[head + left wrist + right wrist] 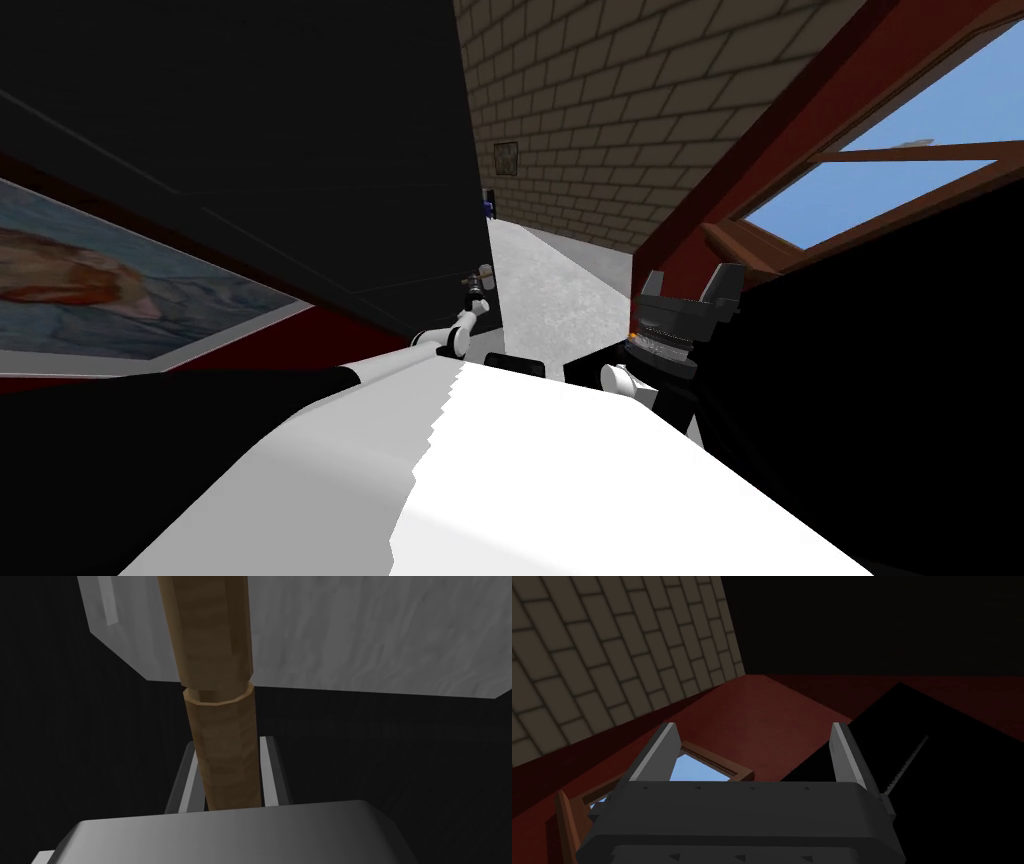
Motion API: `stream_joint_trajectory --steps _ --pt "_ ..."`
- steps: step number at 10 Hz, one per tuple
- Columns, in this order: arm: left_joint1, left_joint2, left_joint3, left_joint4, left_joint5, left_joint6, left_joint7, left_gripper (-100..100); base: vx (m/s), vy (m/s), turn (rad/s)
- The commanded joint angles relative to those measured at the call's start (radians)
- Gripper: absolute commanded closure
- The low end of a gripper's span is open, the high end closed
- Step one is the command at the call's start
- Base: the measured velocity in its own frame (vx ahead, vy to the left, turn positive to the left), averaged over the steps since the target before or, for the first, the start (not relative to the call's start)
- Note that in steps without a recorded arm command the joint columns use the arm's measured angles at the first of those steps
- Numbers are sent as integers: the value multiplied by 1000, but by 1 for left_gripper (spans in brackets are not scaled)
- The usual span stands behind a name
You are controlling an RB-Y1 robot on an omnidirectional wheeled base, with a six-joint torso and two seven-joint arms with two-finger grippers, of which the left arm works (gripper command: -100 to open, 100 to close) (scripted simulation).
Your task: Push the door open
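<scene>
Head view: the dark door (250, 150) is seen at the left, its free edge ahead. The right gripper (690, 278) is held up near a window (880, 170), fingers spread apart. The left gripper (230, 743) is clamped on the brown cylindrical door handle (215, 651) at that edge.

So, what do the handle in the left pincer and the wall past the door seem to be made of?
Handle, gripped by the left pincer: probably wood, matt brown with faint grain streaks; painted metal is possible. Wall: brick or block, dull tan courses with dark joints, matt.
</scene>
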Motion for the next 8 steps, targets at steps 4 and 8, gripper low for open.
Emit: stream_joint_trajectory --steps 4,8 --pt "-19 -28 64 6 20 -34 -68 100 164 -30 83" --pt "-18 -21 106 3 38 -45 -110 100 137 -28 56"
